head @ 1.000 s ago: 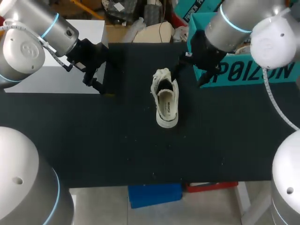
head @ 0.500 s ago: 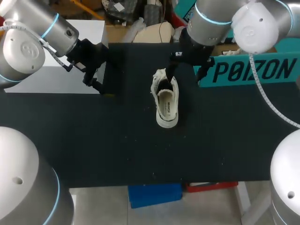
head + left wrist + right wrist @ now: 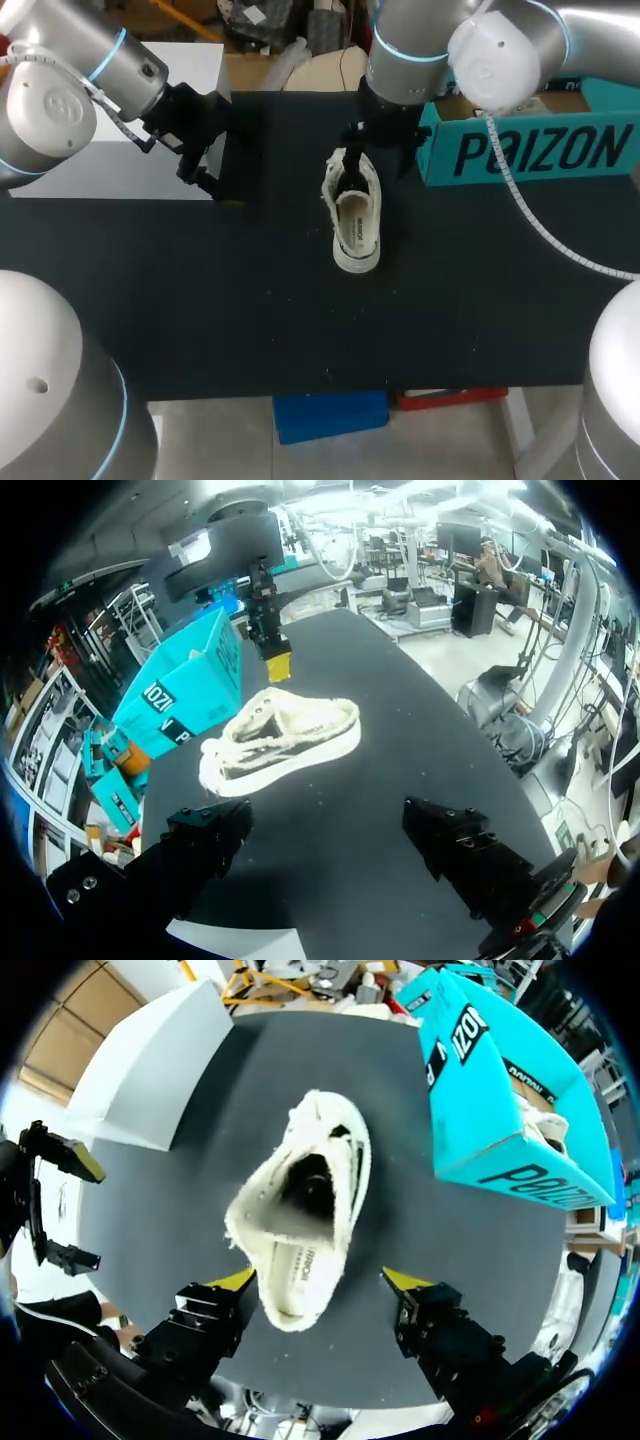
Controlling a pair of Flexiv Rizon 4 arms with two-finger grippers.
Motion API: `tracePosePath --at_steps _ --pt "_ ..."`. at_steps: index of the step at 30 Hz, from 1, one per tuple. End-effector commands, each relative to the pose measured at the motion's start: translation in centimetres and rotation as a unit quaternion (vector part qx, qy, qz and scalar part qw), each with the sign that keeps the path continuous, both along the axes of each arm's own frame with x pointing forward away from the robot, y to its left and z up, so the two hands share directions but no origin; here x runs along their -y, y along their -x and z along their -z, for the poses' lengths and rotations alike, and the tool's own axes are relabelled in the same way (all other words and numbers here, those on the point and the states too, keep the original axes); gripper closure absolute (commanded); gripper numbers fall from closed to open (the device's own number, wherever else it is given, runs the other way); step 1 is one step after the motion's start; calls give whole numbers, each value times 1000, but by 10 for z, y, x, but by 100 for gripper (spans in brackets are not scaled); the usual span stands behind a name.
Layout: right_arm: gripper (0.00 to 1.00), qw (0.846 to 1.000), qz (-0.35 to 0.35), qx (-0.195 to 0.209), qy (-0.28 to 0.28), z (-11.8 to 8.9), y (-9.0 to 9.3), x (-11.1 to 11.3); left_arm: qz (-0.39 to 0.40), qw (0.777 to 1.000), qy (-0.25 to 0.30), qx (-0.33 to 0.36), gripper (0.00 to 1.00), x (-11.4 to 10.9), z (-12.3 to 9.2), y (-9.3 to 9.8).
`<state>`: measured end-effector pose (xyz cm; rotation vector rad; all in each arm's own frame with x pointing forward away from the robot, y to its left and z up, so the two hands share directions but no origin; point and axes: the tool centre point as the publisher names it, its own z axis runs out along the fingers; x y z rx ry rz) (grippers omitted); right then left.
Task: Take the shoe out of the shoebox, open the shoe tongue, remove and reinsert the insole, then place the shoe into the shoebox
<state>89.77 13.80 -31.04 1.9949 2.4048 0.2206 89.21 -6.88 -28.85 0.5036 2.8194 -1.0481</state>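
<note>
A cream low-top shoe (image 3: 354,222) lies on the black table, loose laces at its far end, and its printed insole shows inside. My right gripper (image 3: 353,160) hangs above it. In the right wrist view the fingers stand apart on either side of the shoe's (image 3: 300,1210) heel end, with the gripper (image 3: 320,1280) open and holding nothing. The teal shoebox (image 3: 530,140) stands open at the right rear, also in the right wrist view (image 3: 500,1110). My left gripper (image 3: 205,165) is open at the left, well away from the shoe (image 3: 285,740), with the gripper (image 3: 325,830) empty.
A white block (image 3: 120,150) sits at the table's left rear, right behind my left gripper. Black tabletop (image 3: 300,320) stretches bare from the shoe to the near edge. The shoebox holds something pale inside (image 3: 545,1125).
My right arm has swung left from in front of the shoebox to above the shoe, uncovering the box's printed side. Left arm and shoe have not moved.
</note>
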Motion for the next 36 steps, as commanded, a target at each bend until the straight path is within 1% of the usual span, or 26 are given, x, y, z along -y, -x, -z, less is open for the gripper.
tracePosePath --at_steps 1,2,3,4,6,7,9,12,13,14,16,20,21,22,24,26,27,32,33,36 --pt "29 1000 4 -5 3 23 -9 -4 0 1000 -1 1 0 0 0 1" --pt "27 1000 6 -6 3 28 -9 -2 0 1000 -1 1 0 0 0 1" --pt "24 1000 9 0 0 32 -10 0 0 1000 -1 1 0 0 0 1" --pt "29 1000 10 0 1 35 -10 2 0 1000 -1 1 0 0 0 1" --pt "30 1000 12 1 2 41 -12 6 0 1000 -1 1 0 0 0 1" --pt "25 1000 13 1 3 44 -13 7 0 1000 -1 1 0 0 0 1" --pt "33 1000 13 2 4 50 -14 12 0 1000 -1 1 0 0 0 1" --pt "35 1000 18 2 7 57 -17 19 0 1000 -1 1 0 0 0 1" --pt "40 1000 18 2 7 59 -18 22 0 1000 -1 1 0 0 0 1" --pt "40 1000 19 1 8 61 -19 24 0 1000 -1 1 0 0 0 1" --pt "50 1000 19 -1 11 61 -21 27 0 1000 -1 1 0 0 0 1" --pt "50 1000 16 -4 14 67 -27 29 0 1000 -1 1 0 0 0 1" --pt "47 1000 13 -6 13 71 -29 28 0 1000 -1 1 0 0 0 1" --pt "45 1000 11 -9 13 73 -30 27 0 1000 -1 1 0 0 0 1" --pt "46 1000 4 -9 9 80 -34 24 0 1000 -1 1 0 0 0 1" --pt "40 1000 1 -12 9 87 -37 22 0 1000 -1 1 0 0 0 1" --pt "35 1000 0 -12 8 91 -38 21 0 1000 -1 1 0 0 0 1" --pt "35 1000 -1 -18 8 107 -39 19 0 1000 -1 1 0 0 0 1" --pt "27 1000 3 -15 11 109 -38 19 0 1000 -1 1 0 0 0 1" --pt "33 1000 13 -9 18 112 -37 23 0 1000 -1 1 0 0 0 1"
